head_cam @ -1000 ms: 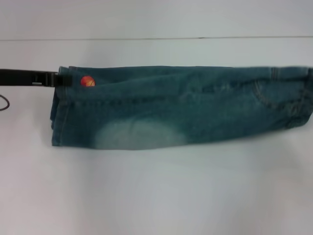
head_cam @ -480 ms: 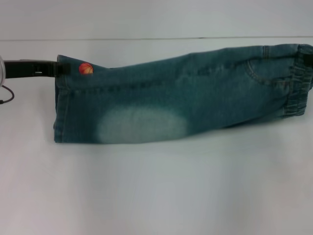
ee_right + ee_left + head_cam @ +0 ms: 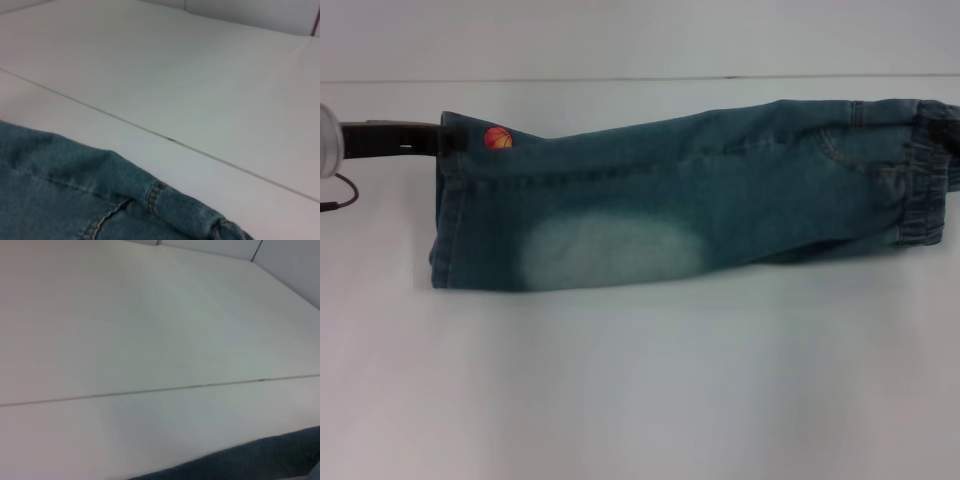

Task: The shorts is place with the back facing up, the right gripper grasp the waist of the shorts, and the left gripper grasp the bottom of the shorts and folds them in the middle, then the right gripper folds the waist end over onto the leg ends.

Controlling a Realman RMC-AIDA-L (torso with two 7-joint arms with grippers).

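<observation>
— Across the white table, saw the shorts folded lengthwise, stretched from side to side. Leg hems to the left, waistband to the right.

— And found the left gripper where?

— At the far hem corner, just beside the orange patch. Looked pinched closed on the denim there.

— Spotted the right gripper?

— Barely, at the far corner of the waistband, by the picture's edge. Could not tell how its jaws stood.

— Noticed anything else?

— Only a pale faded patch near the front fold.
</observation>
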